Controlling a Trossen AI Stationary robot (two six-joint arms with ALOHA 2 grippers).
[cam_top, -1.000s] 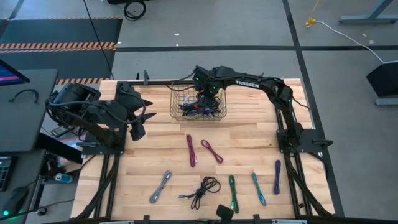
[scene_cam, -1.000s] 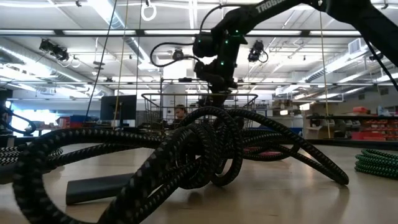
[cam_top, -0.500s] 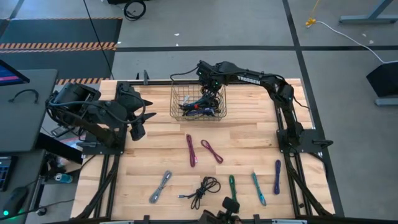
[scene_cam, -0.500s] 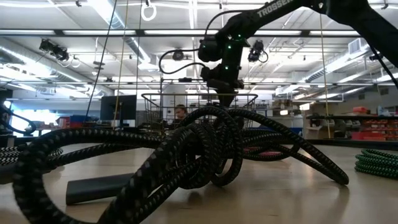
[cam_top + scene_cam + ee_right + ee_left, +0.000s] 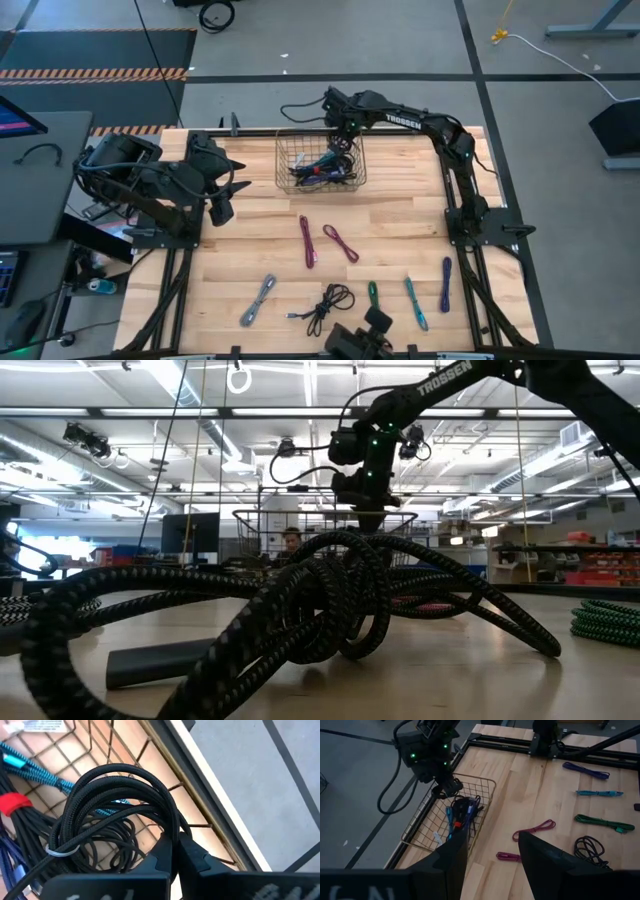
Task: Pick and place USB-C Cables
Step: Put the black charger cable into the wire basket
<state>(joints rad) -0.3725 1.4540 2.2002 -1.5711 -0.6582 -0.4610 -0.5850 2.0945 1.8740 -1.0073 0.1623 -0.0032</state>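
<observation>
Seen from above: a pale wooden table (image 5: 400,225) with a wire basket (image 5: 284,170) near its far edge; inside the basket, a jumble of black, blue and teal USB-C cables (image 5: 318,170).

Poised over the basket's far right corner, the right gripper (image 5: 343,137); clenched on a black coiled cable (image 5: 120,795), the bundle pinched between the two dark fingertips (image 5: 162,852) and hanging just above the basket's floor, close to the rim wire.

Parked at the table's left edge, well apart from the basket, the left gripper (image 5: 238,188); fingers (image 5: 445,865) spread, holding nothing.

Lying loose on the table's near half: a magenta cable (image 5: 307,241) beside a second magenta cable (image 5: 340,242); nearer the front edge, a grey cable (image 5: 258,299), a loose black cable (image 5: 330,303), a green cable (image 5: 373,296), a teal cable (image 5: 416,302) and a purple cable (image 5: 445,283).

Likely risks from here, as a judgement only:
- loops of the held coil snagging on the basket's wires or on cables below, dragging neighbours out or tipping the light basket on any lift;
- the thin pinch on only a few strands slipping, letting the coil unravel or drop outside the rim, given the closeness to the far edge;
- on release, a strand catching on a fingertip and trailing along.
</observation>
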